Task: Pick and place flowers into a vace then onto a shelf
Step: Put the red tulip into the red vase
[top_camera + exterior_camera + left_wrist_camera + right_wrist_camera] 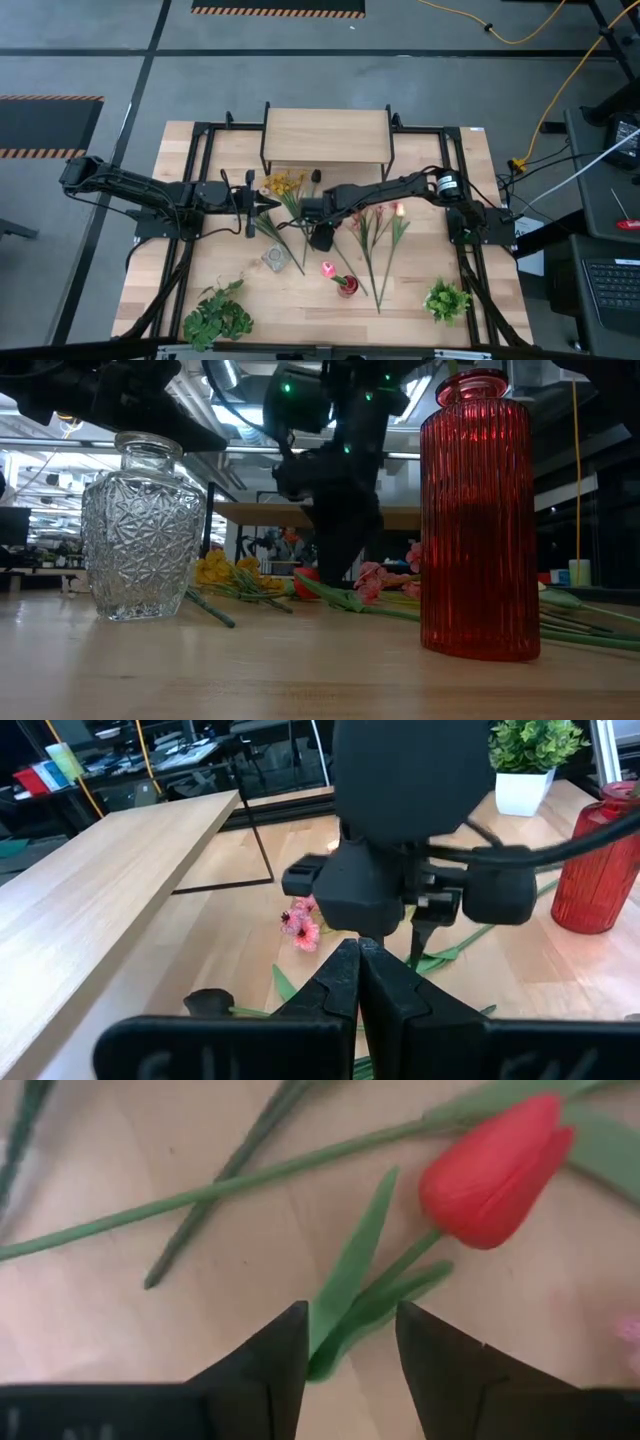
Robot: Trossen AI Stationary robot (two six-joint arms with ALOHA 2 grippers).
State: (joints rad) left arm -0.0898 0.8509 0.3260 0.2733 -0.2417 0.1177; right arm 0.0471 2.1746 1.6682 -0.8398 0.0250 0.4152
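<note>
- Flowers [375, 235] lie loose on the wooden table [150, 260], spread just in front of the shelf [325, 135].
- A red tulip [495, 1170] among them lies flat; its green stem and leaf pass between the right gripper [350, 1342] fingers, which stand partly open around the stem without clamping it.
- Left gripper [358, 982], fingers pressed together and empty, hovers beside the yellow blossoms [285, 184].
- Red vase [347, 286] and clear glass vase [276, 259] stand upright, nearer the table's front edge than the flowers.
</note>
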